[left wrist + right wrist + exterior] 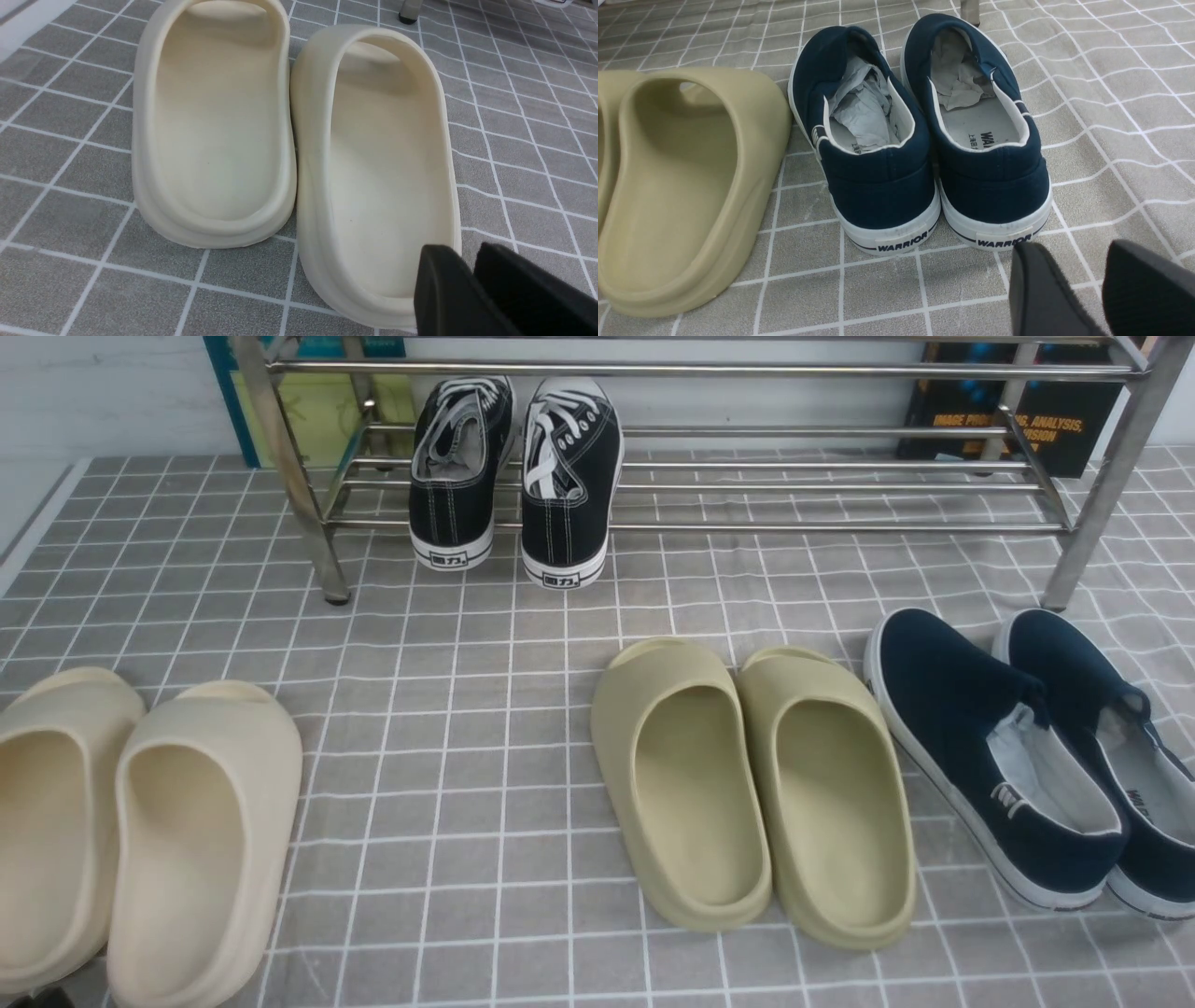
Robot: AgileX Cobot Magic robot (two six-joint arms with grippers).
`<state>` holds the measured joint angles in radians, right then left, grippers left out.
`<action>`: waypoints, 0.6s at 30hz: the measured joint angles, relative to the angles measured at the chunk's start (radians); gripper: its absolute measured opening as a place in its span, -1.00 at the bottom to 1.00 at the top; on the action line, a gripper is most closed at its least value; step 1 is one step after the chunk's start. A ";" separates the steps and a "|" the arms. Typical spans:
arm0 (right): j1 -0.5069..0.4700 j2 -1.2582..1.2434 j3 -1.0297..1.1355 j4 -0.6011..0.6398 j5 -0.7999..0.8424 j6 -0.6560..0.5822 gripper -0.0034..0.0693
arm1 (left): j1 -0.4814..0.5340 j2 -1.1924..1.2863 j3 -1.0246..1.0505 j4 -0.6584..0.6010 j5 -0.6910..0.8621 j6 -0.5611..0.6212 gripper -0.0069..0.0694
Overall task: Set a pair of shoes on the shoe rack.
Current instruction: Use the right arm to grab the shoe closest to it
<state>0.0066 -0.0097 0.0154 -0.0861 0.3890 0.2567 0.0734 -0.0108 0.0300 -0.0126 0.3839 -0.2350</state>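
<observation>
The pair of navy-blue canvas slip-on shoes with white rubber soles [971, 709] stands side by side on the grey white-checked cloth [448, 709], at the front right. It is in front of the low silver metal-tube shoe rack [709, 527], near the rack's right leg but not on it. Crumpled grey paper [861, 107] fills both toes. The right gripper [1069, 252] hangs just behind the heels, its black jaws moderately parted and holding nothing. Just left of the pair lie two olive foam slides [681, 775]. Two black lace-up sneakers with white laces [569, 476] rest on the rack's lower bars. At far left lie two cream foam slides [196, 821]. The left gripper [462, 249] hovers by one heel, jaws slightly parted and empty.
</observation>
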 joint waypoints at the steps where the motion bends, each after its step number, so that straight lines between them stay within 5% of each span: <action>1: 0.000 0.000 0.000 0.000 0.000 0.000 -0.23 | 0.000 0.000 0.000 0.000 0.000 0.000 -0.52; 12: 0.000 0.000 0.000 0.069 -0.003 0.000 -0.23 | 0.000 0.000 0.000 0.000 0.000 0.000 -0.52; 18: 0.000 0.000 0.003 0.458 -0.006 0.136 -0.23 | 0.000 0.000 0.000 0.000 0.000 0.000 -0.52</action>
<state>0.0066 -0.0097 0.0184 0.3721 0.3834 0.3927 0.0734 -0.0108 0.0300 -0.0126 0.3839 -0.2350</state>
